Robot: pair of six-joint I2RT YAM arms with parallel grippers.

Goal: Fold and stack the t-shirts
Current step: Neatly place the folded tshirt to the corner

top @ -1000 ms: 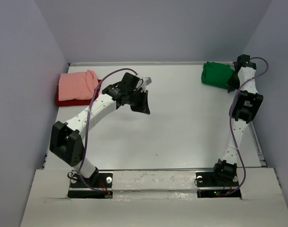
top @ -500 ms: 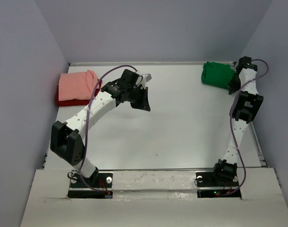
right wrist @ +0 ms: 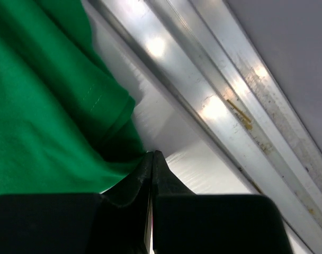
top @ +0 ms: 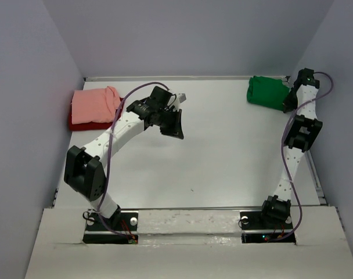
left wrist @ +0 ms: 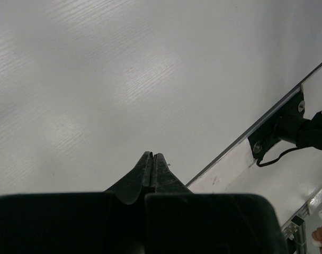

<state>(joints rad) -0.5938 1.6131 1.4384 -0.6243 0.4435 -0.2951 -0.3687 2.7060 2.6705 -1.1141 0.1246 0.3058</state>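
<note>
A bright green t-shirt (top: 266,92) lies folded at the table's far right corner and fills the left of the right wrist view (right wrist: 39,106). My right gripper (top: 288,102) (right wrist: 152,155) is shut, and its tips rest at the shirt's right edge with no cloth showing between them. A salmon pink t-shirt (top: 94,104) lies folded on a dark red t-shirt (top: 82,124) at the far left. My left gripper (top: 176,132) (left wrist: 152,156) hangs shut and empty over bare table right of that stack.
The table's aluminium edge rail (right wrist: 214,106) runs just right of the green shirt, with the grey side wall behind it. The near edge rail (left wrist: 246,142) and the right arm's base (left wrist: 296,129) show in the left wrist view. Grey walls enclose the table.
The right arm's wrist has shifted slightly toward the far right corner beside the green shirt. The left arm's elbow moved a little; its gripper stayed almost in place.
</note>
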